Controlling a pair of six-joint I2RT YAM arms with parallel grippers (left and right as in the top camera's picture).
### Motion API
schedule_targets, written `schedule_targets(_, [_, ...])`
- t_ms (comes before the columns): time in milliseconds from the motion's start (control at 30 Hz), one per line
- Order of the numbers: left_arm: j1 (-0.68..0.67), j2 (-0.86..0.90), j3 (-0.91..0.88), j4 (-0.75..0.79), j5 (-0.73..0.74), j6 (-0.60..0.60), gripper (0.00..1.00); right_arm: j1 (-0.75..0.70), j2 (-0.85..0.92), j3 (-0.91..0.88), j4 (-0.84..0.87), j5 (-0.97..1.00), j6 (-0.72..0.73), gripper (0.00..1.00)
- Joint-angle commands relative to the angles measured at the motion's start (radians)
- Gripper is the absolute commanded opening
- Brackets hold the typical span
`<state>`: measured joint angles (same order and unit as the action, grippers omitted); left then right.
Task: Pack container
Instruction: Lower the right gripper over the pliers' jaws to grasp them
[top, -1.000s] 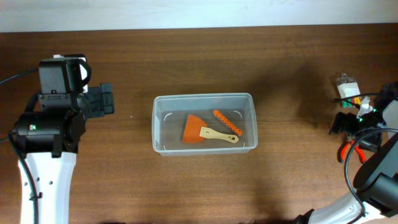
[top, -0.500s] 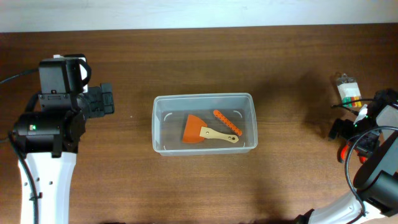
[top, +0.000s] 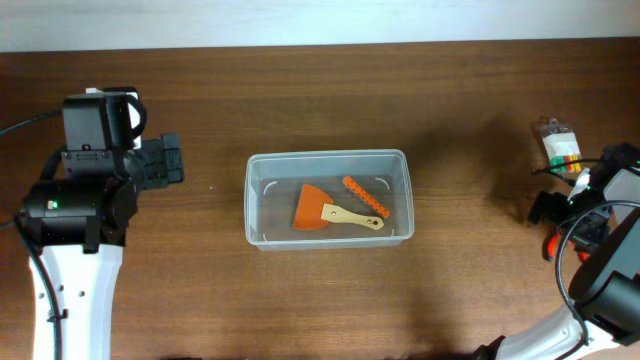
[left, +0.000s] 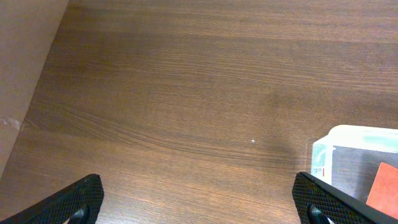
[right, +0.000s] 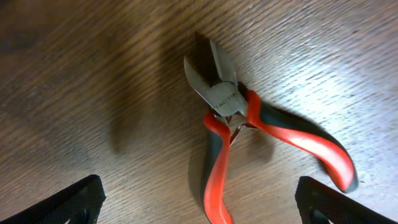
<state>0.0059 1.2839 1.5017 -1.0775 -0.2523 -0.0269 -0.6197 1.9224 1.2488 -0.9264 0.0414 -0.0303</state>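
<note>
The clear plastic container (top: 328, 198) sits mid-table, holding an orange scraper with a wooden handle (top: 322, 209) and an orange ridged strip (top: 365, 196). Its corner shows in the left wrist view (left: 357, 155). Red-handled pliers (right: 249, 134) lie on the table, jaws pointing away, between my right gripper's (right: 199, 208) open fingers. In the overhead view only a bit of the pliers (top: 553, 243) shows beside the right arm (top: 585, 205). My left gripper (left: 199, 205) is open and empty over bare wood, left of the container.
A small clear packet with coloured pieces (top: 561, 145) lies at the far right, behind the right arm. The left arm's body (top: 90, 190) stands at the left. The table's left edge (left: 37, 81) shows in the left wrist view.
The right arm has shifted slightly down and toward the near side, over the pliers. The left arm and the container have not moved.
</note>
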Motion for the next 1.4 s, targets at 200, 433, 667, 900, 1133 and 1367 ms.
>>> schedule_targets(200, [-0.002, -0.003, 0.021, -0.001, -0.014, -0.010, 0.99, -0.002, 0.015, -0.005, 0.012, 0.012, -0.002, 0.98])
schedule_targets(433, [-0.002, -0.003, 0.021, -0.001, -0.014, -0.010, 0.99, -0.002, 0.015, -0.005, 0.019, 0.012, -0.002, 0.99])
schedule_targets(667, [-0.002, -0.003, 0.021, -0.001, -0.014, -0.010, 0.99, -0.002, 0.016, -0.005, 0.019, 0.011, -0.006, 0.99])
schedule_targets(900, [-0.002, -0.003, 0.021, -0.001, -0.014, -0.010, 0.99, 0.000, 0.016, -0.008, 0.016, -0.001, -0.009, 0.99])
schedule_targets(1133, [-0.002, -0.003, 0.021, -0.001, -0.014, -0.010, 0.99, 0.006, 0.016, -0.027, 0.025, -0.007, -0.014, 0.99])
schedule_targets(1367, [-0.002, -0.003, 0.021, -0.001, -0.014, -0.010, 0.99, 0.037, 0.016, -0.051, 0.053, -0.003, -0.018, 0.99])
